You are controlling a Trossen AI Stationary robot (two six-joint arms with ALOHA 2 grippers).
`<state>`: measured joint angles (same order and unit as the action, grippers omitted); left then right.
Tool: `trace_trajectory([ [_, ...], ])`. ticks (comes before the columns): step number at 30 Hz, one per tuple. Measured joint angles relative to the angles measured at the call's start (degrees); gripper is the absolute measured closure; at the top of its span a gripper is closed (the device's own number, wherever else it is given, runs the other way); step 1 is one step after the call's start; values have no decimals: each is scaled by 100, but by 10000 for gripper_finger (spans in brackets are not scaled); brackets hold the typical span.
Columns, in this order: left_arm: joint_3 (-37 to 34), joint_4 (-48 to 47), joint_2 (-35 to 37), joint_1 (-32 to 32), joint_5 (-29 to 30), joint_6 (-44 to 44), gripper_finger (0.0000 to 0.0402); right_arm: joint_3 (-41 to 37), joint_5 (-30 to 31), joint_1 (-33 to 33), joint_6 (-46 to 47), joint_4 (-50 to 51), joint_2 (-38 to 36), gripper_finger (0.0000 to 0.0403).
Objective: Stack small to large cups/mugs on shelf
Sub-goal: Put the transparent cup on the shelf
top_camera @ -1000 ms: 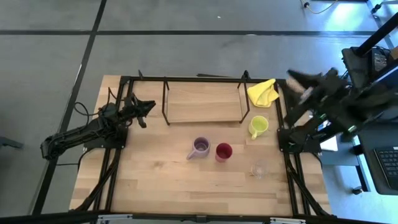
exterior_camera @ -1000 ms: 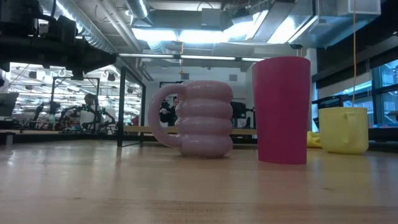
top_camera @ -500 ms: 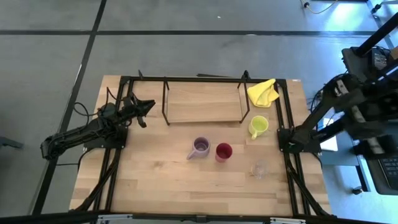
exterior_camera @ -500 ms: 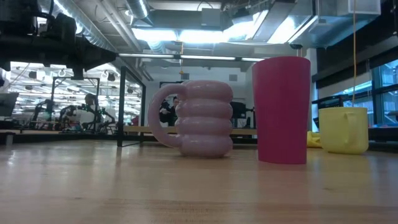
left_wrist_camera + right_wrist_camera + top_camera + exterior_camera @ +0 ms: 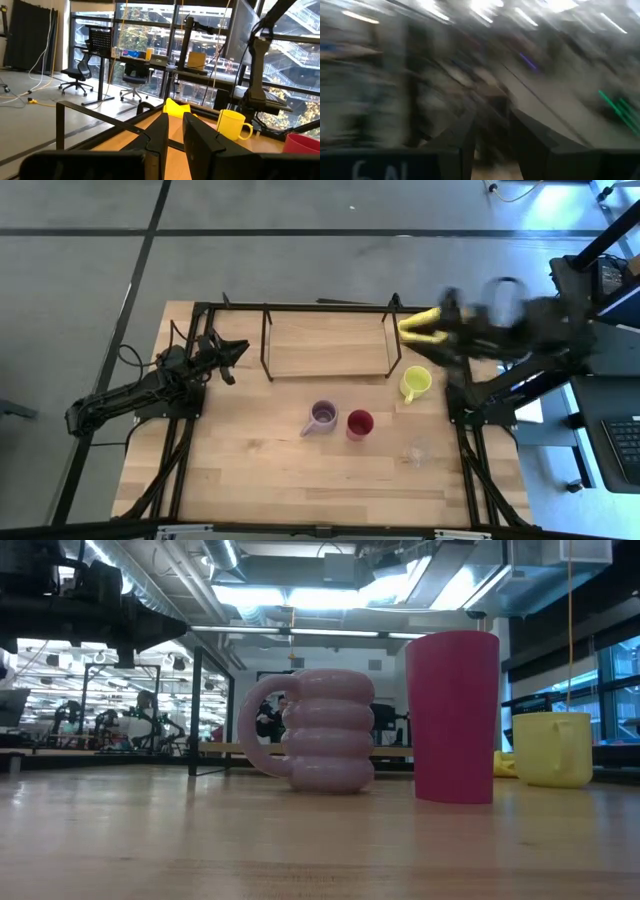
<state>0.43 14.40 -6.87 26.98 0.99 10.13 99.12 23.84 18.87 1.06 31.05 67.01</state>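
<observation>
The lilac mug (image 5: 323,417), the dark red cup (image 5: 359,423), the yellow-green mug (image 5: 414,383) and the clear glass (image 5: 417,451) stand on their bases on the wooden table. In the low view the lilac mug (image 5: 320,730), red cup (image 5: 452,715) and yellow-green mug (image 5: 553,748) show. The shelf (image 5: 328,345) stands at the far middle with a bare board. My left gripper (image 5: 240,348) is slightly open and empty, left of the shelf. My right gripper (image 5: 420,332), blurred by motion, is in the air over the far right, slightly open and empty.
A yellow cloth (image 5: 422,326) lies at the far right beside the shelf, partly under my right arm. The black table frame (image 5: 196,370) runs along the left, right and far sides. Bare tabletop (image 5: 260,470) lies near the front edge.
My right arm first drew back beyond the table's right edge, then swung fast toward the left, and now reaches over the yellow cloth at the far right. The cups and my left arm have stayed where they were.
</observation>
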Motion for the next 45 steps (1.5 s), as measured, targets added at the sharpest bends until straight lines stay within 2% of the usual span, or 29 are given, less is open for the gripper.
trace_trajectory([
  [1, 0, 1, 0, 0, 1, 0, 350, -3, 40, -183, 194, 389, 87, 284],
  [6, 0, 57, 2, -1, 0, 0, 350, 214, -559, -953, 1193, 2290, 317, 285],
  [8, 0, 56, 0, 0, 0, 0, 350, 235, -402, -1237, 1340, 3241, 407, 285],
  [10, 0, 59, 2, -2, 0, 0, 350, 198, 32, -1388, 1878, 3886, 444, 285],
  [15, 0, 56, 2, 0, -4, 15, 350, 183, 136, -1444, 3722, 4458, 341, 285],
  [18, 0, 59, 2, 0, -4, 17, 350, 148, 153, -1447, 4005, 4258, 402, 285],
  [20, 0, 61, 1, -1, -4, -4, 350, 164, -95, -1473, 3240, 3645, 369, 285],
  [22, 0, 65, 0, 0, -4, -7, 350, 183, -1343, -1793, 2124, 2960, 355, 285],
  [25, 0, 67, 2, 0, -7, -15, 350, 176, -3593, -2538, 1664, 2425, 440, 285],
  [26, 0, 67, 0, -2, -7, -16, 350, 172, -4041, -2760, 1665, 2460, 462, 285],
  [27, 0, 67, 2, -1, -7, -20, 350, 172, -4242, -2974, 1610, 2634, 479, 285],
  [28, 0, 70, 2, 0, -9, -26, 350, 174, -4282, -3185, 1468, 2947, 493, 285],
  [32, 0, 68, 0, -1, -4, -90, 350, 166, -3508, -3909, 1341, 4303, 727, 285],
  [35, 0, 69, 0, -1, -4, -32, 350, 157, -3090, -4210, 1701, 4808, 805, 285],
  [37, 0, 70, 2, -1, -4, -17, 350, 165, -3135, -4329, 2142, 4782, 823, 285],
  [38, 0, 70, 2, -2, -4, -15, 350, 165, -3165, -4366, 2030, 4645, 840, 285],
  [41, 0, 70, 0, -1, -4, -5, 350, 165, -3653, -4510, 846, 4605, 906, 285],
  [45, 0, 70, 1, -2, -2, -7, 350, 172, -4154, -5539, 648, 5242, 1138, 285],
])
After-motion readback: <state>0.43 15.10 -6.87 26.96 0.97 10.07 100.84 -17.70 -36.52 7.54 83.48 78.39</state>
